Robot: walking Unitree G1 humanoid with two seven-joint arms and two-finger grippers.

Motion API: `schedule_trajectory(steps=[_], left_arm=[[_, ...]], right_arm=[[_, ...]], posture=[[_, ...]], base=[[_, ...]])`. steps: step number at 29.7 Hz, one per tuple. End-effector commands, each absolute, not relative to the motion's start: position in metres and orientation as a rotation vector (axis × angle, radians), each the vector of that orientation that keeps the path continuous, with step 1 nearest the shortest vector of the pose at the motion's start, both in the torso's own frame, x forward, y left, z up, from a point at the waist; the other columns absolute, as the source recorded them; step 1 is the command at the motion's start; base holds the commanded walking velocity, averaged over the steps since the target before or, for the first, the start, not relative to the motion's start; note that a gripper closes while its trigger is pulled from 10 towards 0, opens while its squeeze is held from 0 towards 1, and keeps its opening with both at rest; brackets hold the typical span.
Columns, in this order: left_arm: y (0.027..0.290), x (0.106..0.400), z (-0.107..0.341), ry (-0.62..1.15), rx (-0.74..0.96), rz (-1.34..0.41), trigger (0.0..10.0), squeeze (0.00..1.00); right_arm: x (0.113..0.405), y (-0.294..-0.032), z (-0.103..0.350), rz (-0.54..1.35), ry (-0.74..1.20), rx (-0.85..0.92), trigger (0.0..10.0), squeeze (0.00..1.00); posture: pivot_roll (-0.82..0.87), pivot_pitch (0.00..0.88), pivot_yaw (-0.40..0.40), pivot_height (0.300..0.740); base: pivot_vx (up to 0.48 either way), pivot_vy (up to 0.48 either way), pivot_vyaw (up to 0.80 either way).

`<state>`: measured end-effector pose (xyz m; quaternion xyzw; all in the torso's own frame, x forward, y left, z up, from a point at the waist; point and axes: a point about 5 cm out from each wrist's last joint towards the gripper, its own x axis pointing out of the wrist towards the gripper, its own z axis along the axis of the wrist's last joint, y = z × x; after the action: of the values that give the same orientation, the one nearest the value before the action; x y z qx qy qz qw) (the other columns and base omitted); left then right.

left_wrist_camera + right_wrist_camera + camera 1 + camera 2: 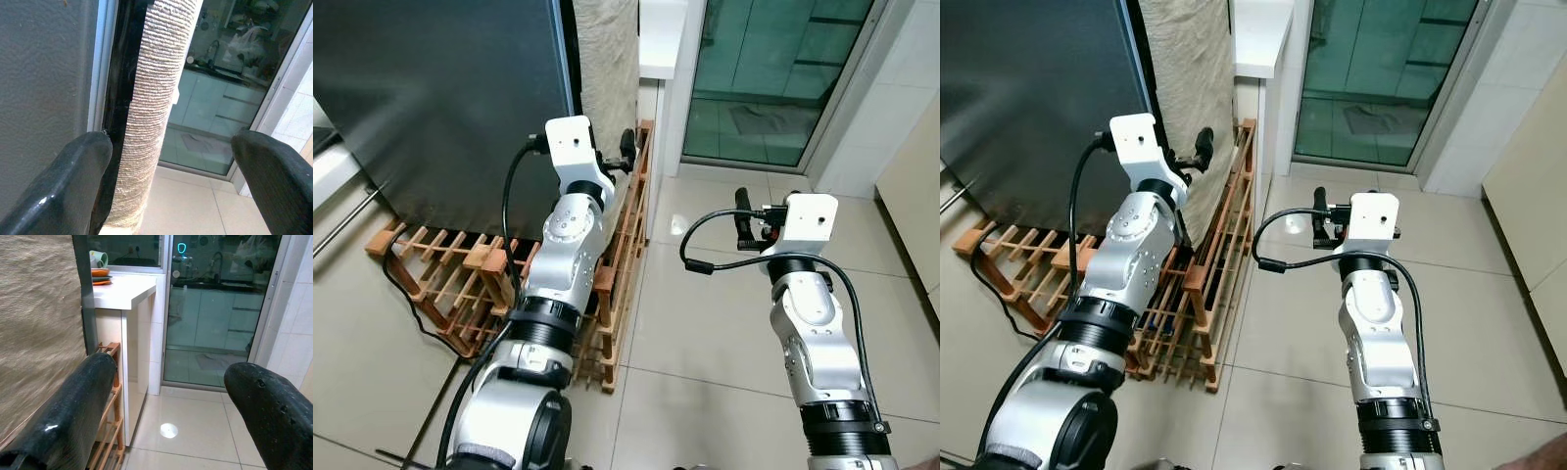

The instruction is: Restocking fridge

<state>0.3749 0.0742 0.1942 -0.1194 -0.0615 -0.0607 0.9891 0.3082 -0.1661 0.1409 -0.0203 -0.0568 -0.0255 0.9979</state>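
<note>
The fridge stands at the robot's front left, its dark door face closed, with a pale silver strip running down the door's right edge. Just beside that edge hangs a beige woven cloth, and a wooden rack stands on the tiled floor under the fridge, with its slatted side running back below the cloth.

The left gripper is raised close to the door's edge, its fingers spread wide with nothing between them; the wrist view looks straight along the seam between door and cloth. The right gripper hangs further right over bare floor, also spread and empty, facing a white counter and a glass door.

Risks, as I judge them: a finger reaching for the door edge could catch the cloth instead and drag it, or slip off the smooth strip without purchase. The rack sits close to the robot's feet and the left arm's black cable, so a step forward could snag or topple it. No stock is in either gripper, so the door has to come first
</note>
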Motion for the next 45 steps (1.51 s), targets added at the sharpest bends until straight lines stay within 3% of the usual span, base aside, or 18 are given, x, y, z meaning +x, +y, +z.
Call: schedule_trajectory(steps=[1,12,18,28,32,36,40,45], left_arm=[[0.071,0.378,0.2,-0.137,-0.231,-0.12,10.0,0.0],[0.053,0.387,0.207,-0.118,-0.274,-0.164,10.0,0.0],[0.043,0.392,0.206,0.011,-0.457,-0.175,10.0,0.0],[0.019,0.381,0.234,-0.176,-0.344,-0.331,10.0,0.0],[0.022,0.378,0.247,-0.284,-0.268,-0.292,10.0,0.0],[0.026,0.381,0.244,-0.258,-0.306,-0.268,10.0,0.0],[-0.001,0.361,0.257,-0.304,-0.442,-0.562,10.0,0.0],[-0.014,0.347,0.256,-0.307,-0.464,-0.686,10.0,0.0]], right_arm=[[0.309,-0.168,0.145,-0.065,-0.126,-0.04,10.0,0.0],[0.306,-0.169,0.144,-0.069,-0.122,-0.042,10.0,0.0],[0.305,-0.169,0.144,-0.072,-0.121,-0.043,10.0,0.0],[0.302,-0.171,0.143,-0.08,-0.111,-0.046,10.0,0.0],[0.303,-0.17,0.143,-0.08,-0.109,-0.044,10.0,0.0],[0.304,-0.168,0.143,-0.074,-0.11,-0.042,10.0,0.0],[0.305,-0.168,0.143,-0.07,-0.108,-0.042,10.0,0.0],[0.305,-0.167,0.142,-0.066,-0.105,-0.042,10.0,0.0]], posture=[[-0.16,0.0,0.048,0.74],[-0.17,0.0,0.057,0.74],[-0.18,0.0,0.063,0.74],[-0.19,0.0,0.062,0.74],[-0.18,0.0,0.057,0.74],[-0.18,0.0,0.055,0.74],[-0.17,0.0,0.053,0.74],[-0.17,0.0,0.049,0.74]], base=[[0.0,0.0,0.0],[0.0,0.0,0.0],[0.0,0.0,0.0],[0.0,0.0,0.0],[0.0,0.0,0.0],[0.0,0.0,0.0],[0.0,0.0,0.0],[0.0,0.0,0.0]])
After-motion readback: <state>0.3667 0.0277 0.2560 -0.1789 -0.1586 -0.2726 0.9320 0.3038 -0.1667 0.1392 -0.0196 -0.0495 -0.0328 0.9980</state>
